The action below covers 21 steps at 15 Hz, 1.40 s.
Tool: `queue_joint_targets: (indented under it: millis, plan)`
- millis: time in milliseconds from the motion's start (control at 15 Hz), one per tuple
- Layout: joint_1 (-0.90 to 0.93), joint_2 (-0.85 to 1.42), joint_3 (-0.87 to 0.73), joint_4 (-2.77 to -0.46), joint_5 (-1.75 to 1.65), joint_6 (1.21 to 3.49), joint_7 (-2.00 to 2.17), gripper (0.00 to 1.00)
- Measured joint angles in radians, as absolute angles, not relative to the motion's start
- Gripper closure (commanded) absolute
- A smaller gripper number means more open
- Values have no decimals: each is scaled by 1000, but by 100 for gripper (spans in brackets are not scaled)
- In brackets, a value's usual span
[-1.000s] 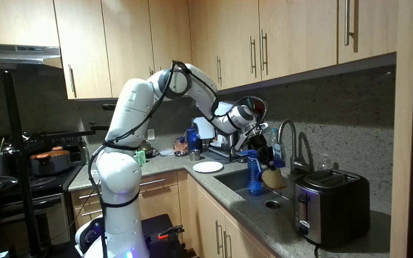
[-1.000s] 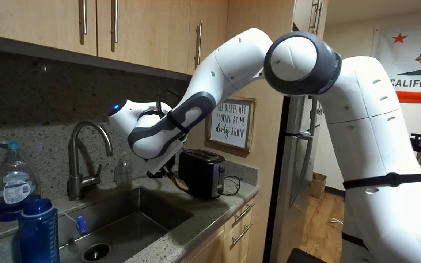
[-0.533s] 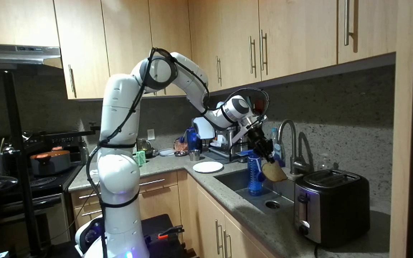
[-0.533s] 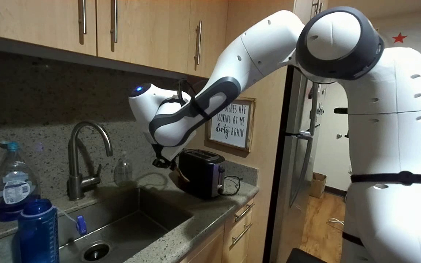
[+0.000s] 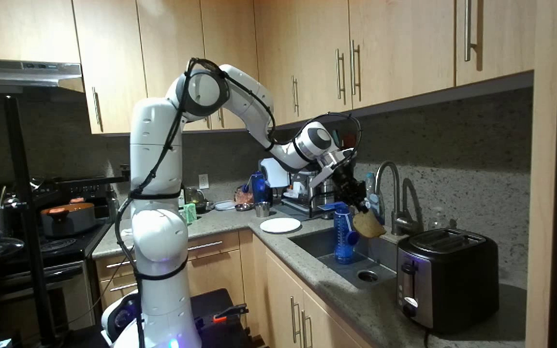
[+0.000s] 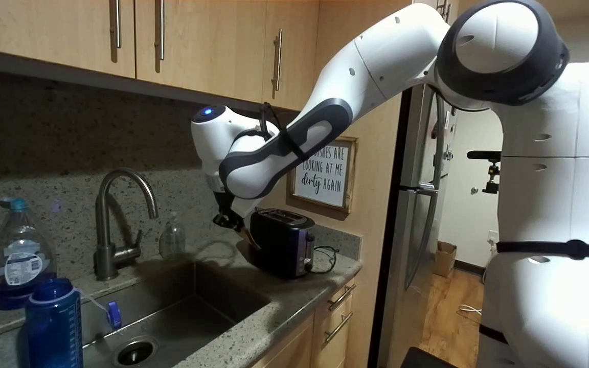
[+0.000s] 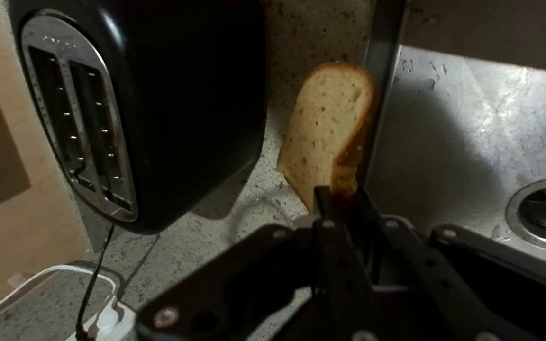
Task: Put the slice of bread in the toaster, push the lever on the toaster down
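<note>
Black two-finger gripper (image 7: 341, 202) pinched narrow on one end of the tan, brown-crusted bread slice (image 7: 325, 128); wrist view puts the slice between the boxy black-and-steel toaster (image 5: 467, 280) and the stainless steel sink (image 7: 467, 109). Best judged: lift above the toaster's top, line the slice's thin edge with a long narrow slot (image 7: 100, 132), lower straight, then release. Speckled grey stone counter (image 7: 173, 260) below; sink floor spotted as if wet; pale wood cabinets (image 5: 404, 48) overhead, light dim
</note>
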State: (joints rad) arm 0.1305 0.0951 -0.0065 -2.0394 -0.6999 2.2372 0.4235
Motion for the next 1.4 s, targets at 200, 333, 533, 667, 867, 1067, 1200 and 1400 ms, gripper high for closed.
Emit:
queue_joint_targets:
  millis: [200,333,533,667,867,1067,1200,1400]
  plan:
    - [131,95,-4,-2041,-700,2238,423,97]
    - [128,96,-4,-2040,-682,2239,423,97]
    - [107,92,-4,-2037,-617,2266,417,97]
    - [79,75,-11,-2039,-563,2292,389,97]
    - [33,25,-35,-2058,-520,2302,315,97]
    - [-9,-38,-59,-2093,-494,2310,239,97]
    - [-28,-74,-70,-2115,-469,2326,183,97]
    - [-47,-119,-83,-2143,-420,2392,72,97]
